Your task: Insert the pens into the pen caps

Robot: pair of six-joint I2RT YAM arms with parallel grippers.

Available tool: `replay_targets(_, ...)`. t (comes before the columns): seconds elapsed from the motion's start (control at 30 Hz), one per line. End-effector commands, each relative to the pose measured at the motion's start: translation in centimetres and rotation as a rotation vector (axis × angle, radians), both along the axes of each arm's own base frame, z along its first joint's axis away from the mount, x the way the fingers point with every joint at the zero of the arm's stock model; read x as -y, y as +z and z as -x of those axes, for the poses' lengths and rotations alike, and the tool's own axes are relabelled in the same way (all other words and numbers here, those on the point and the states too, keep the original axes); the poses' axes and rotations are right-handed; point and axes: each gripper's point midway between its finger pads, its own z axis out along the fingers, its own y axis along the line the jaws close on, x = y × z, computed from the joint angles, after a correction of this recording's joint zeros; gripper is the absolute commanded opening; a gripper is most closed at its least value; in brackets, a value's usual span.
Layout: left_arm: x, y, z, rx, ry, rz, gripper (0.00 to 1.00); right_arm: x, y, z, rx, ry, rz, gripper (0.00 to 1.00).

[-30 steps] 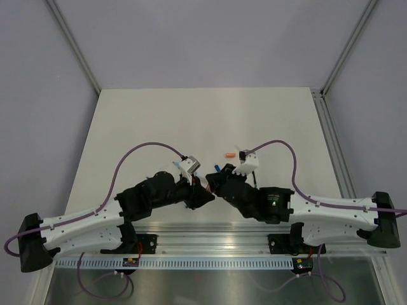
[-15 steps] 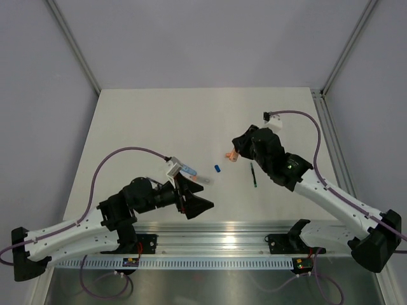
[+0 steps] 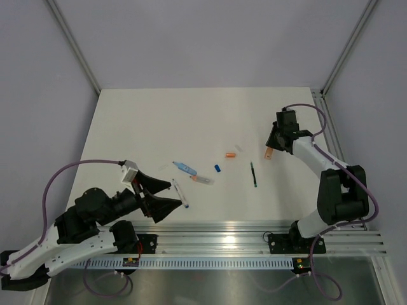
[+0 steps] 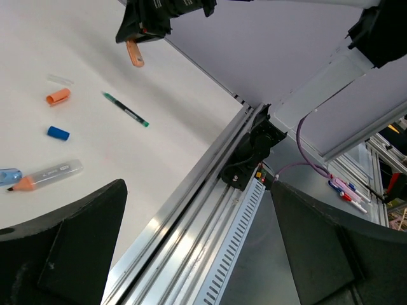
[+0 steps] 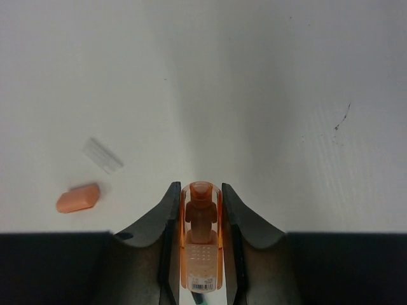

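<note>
Right tool (image 3: pixel 272 145) clamped on orange plastic piece (image 5: pixel 201 229) | left tool (image 3: pixel 173 194) spread wide, white pen (image 3: pixel 182 198) beside its tips

We can read no text. Ahead of the left claw (image 4: pixel 197 210), the clear pen (image 4: pixel 48 176) bears illegible print. The orange plastic piece (image 5: pixel 201 229) between the right claw's (image 5: pixel 201 188) fingers carries an unreadable sticker (image 5: pixel 202 284).
</note>
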Motion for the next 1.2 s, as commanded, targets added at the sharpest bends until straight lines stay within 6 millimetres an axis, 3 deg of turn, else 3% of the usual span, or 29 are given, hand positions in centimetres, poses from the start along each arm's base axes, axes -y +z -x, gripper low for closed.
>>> replay_targets(0.0,-1.5,-0.3,-0.3,0.025,0.044,-0.049,0.99,0.2,0.4,-1.7,-0.023,0.140,0.047,0.03)
replay_targets(0.33,-4.0,-1.0,-0.3,0.062,0.085,-0.114,0.99,1.1,-5.1,-3.1,-0.254,0.147,0.086,0.16)
replay_targets(0.57,-4.4,-1.2,-0.1,0.066,0.092,-0.096,0.99,1.6,-6.8,-2.8,-0.322,0.127,0.089,0.21)
replay_targets(0.67,-4.2,-1.6,-0.1,0.061,0.084,-0.106,0.99,1.5,-7.1,-2.6,-0.340,0.136,0.077,0.28)
replay_targets(0.97,-4.2,-1.9,-0.2,0.055,0.088,-0.119,0.99,1.0,-6.1,-2.7,-0.315,0.136,0.047,0.50)
replay_targets(1.17,-4.3,-2.1,-0.5,0.047,0.108,-0.129,0.99,0.7,-2.8,-2.8,-0.225,0.121,0.026,0.51)
